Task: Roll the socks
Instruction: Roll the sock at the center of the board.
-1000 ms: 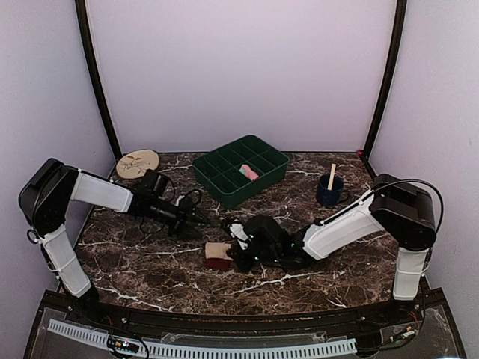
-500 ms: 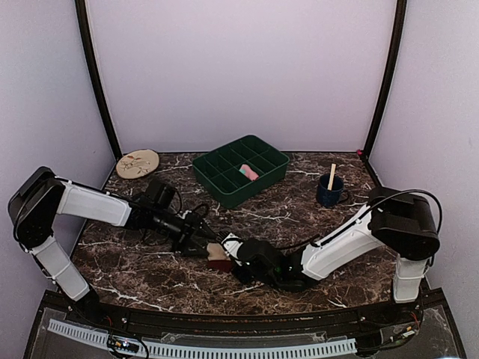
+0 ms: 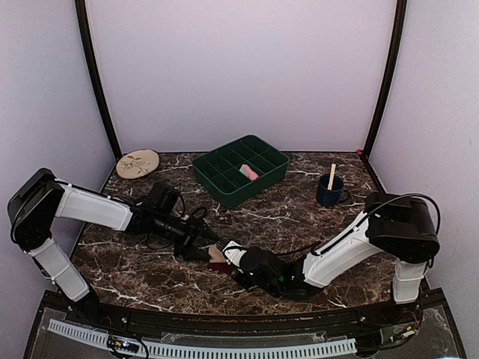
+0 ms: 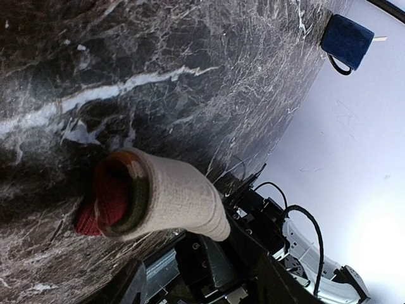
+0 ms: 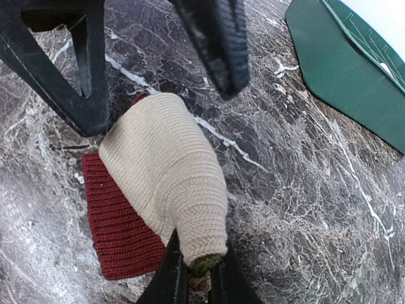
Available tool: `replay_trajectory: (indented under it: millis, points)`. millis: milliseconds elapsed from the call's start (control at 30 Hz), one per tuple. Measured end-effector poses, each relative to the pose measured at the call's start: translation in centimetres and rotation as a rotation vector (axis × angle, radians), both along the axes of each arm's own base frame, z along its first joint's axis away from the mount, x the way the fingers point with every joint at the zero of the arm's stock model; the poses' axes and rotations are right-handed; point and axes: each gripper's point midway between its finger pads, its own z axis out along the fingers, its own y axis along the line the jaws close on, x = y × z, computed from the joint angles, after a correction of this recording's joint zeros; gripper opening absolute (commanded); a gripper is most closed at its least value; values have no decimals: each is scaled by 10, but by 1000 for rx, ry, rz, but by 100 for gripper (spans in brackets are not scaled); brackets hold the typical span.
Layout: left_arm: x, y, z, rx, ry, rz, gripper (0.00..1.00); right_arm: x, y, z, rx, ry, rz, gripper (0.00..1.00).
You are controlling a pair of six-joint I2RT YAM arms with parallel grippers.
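Observation:
The beige striped sock (image 3: 218,257) lies rolled up on the marble table near the front; its beige roll (image 5: 168,171) sits on the flat maroon part (image 5: 120,228). My right gripper (image 5: 197,278) is shut on the roll's near end, where olive fabric shows between the fingertips; it also shows in the top view (image 3: 230,259). My left gripper (image 3: 203,244) is open, its fingers (image 5: 88,76) standing at either side of the roll's far end. In the left wrist view the roll (image 4: 158,196) lies just ahead of the open jaws. The pink sock (image 3: 248,172) lies in the green tray (image 3: 224,183).
A dark blue mug (image 3: 328,191) with a wooden stick stands at the right back; it also shows in the left wrist view (image 4: 347,39). A round beige disc (image 3: 138,163) lies at the back left. The tray's corner (image 5: 342,69) shows in the right wrist view.
My left gripper has come forward and to the right, up to the sock. My right gripper has shifted nearer the front edge, still holding the sock.

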Motion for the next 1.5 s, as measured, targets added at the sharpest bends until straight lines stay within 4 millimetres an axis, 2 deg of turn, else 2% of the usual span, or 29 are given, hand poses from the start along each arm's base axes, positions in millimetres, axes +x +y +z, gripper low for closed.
replay_trajectory:
  millis: [500, 967, 1100, 1300, 1400, 1500]
  points:
    - [-5, -11, -2, 16, 4, 15, 63, -6, -3, -1, -17, -34, 6, 0]
    - [-9, -9, -21, 53, 52, 13, 62, -14, 2, 2, -14, -56, 27, 0]
    - [-11, -8, -32, 72, 79, 11, 53, -16, 4, 2, -12, -60, 35, 0]
    - [-14, -10, -39, 77, 106, -2, 19, -18, 4, 0, -14, -61, 43, 0]
    - [-11, -12, -39, 73, 104, -5, 9, -20, 2, -3, -20, -59, 50, 0]
    - [-9, -14, -39, 72, 101, -6, 2, -20, 1, -5, -19, -59, 50, 0]
